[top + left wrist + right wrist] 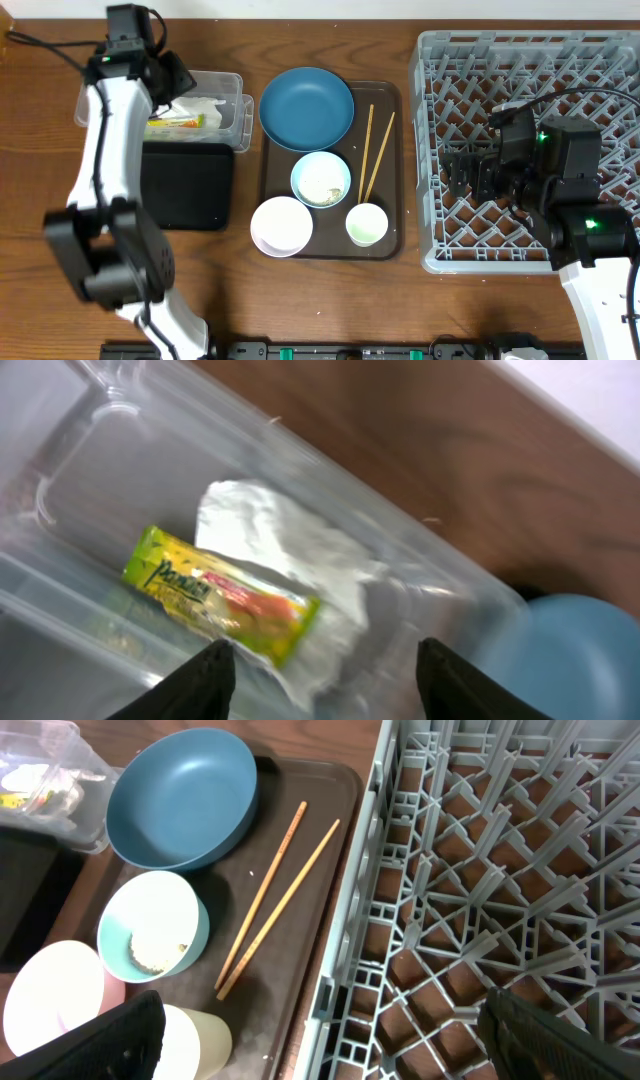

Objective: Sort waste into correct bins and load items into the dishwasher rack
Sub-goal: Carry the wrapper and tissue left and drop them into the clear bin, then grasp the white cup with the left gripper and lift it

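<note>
With wrapper (220, 595) and napkin (290, 535) in the clear tub (90, 485), the half-open, empty left fingers (210, 680) should lift straight out; right fingers (105, 1040) gape empty over the rack (365, 850).

Glossy yellow-orange snack wrapper (220, 595) and crumpled matt white paper napkin (290, 545) inside smooth clear rectangular plastic tub (70, 470), matt grey plastic lattice rack (428, 160), thin bare wooden chopsticks (260, 897)

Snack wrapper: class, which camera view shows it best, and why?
Left wrist view: the wrapper lies close and clear, overlapping the napkin in the tub, print visible. Overhead shows it small beside the left arm. Right wrist catches only a yellow sliver at the frame's corner.
</note>
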Available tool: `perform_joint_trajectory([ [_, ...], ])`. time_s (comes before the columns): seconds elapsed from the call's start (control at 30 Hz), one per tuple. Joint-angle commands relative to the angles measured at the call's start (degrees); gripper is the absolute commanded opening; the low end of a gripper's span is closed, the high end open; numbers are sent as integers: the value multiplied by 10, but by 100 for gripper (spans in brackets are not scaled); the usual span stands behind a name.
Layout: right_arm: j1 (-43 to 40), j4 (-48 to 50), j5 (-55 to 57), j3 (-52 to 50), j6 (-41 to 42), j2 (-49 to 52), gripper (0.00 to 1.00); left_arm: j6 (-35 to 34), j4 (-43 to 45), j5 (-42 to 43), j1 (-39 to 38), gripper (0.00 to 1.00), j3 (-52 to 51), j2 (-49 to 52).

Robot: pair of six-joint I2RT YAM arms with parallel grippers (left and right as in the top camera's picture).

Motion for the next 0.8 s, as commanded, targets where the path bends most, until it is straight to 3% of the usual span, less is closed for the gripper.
perform_joint_trajectory([
  [0.0,5,0,-4,12,-7,-1,99,61,-23,56,-19,63,-1,-57],
  [0.47,5,0,-5,12,-6,0,99,129,-171,78,-186,66,-2,-90],
  [0.77,5,-9,-4,11,0,6,99,125,-220,78,-274,66,-17,-90],
])
